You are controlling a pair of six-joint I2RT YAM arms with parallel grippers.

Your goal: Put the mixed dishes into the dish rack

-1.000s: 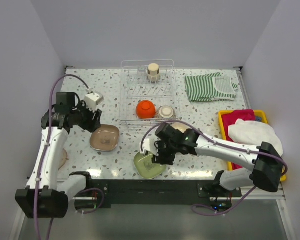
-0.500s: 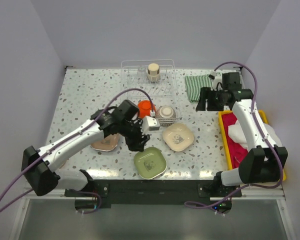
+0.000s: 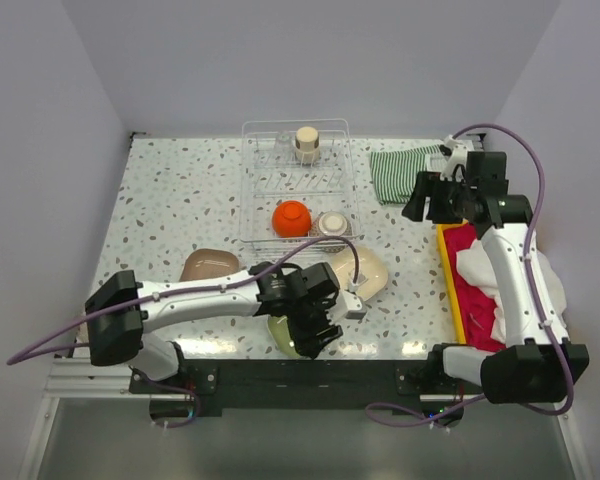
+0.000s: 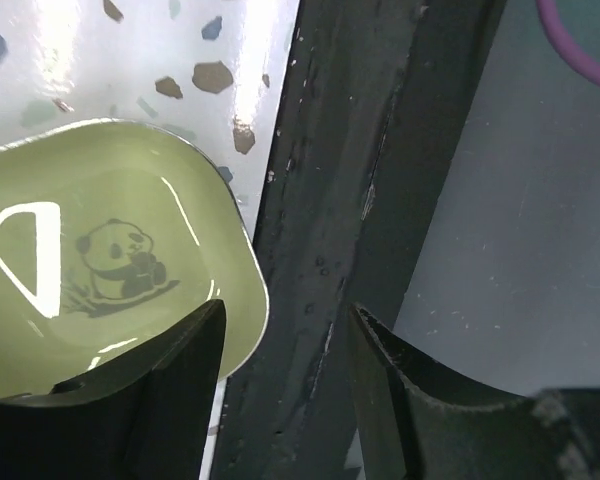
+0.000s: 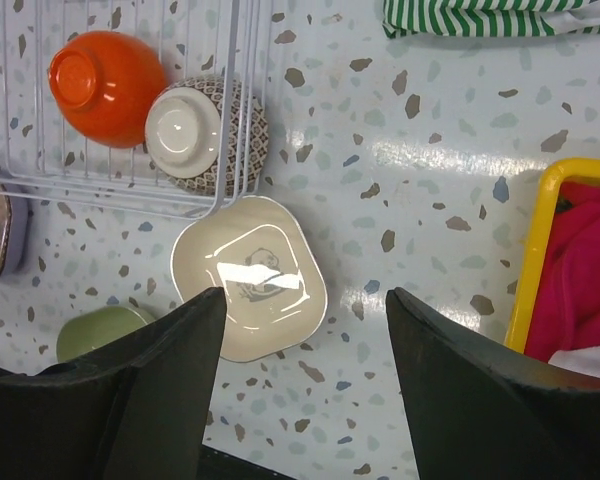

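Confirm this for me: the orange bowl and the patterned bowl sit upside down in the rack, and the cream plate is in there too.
Wrong on the cream plate: it lies on the table just outside the dish rack, as the right wrist view shows. The orange bowl and the patterned bowl do sit upside down in the rack.

Below my left hand [image 4: 285, 335], the green plate [image 4: 100, 260] carries a dark panda print. In the rack [image 3: 295, 178]: orange bowl [image 5: 105, 85], grey latticed bowl [image 5: 205, 135]. Beside it, cream plate [image 5: 248, 277].
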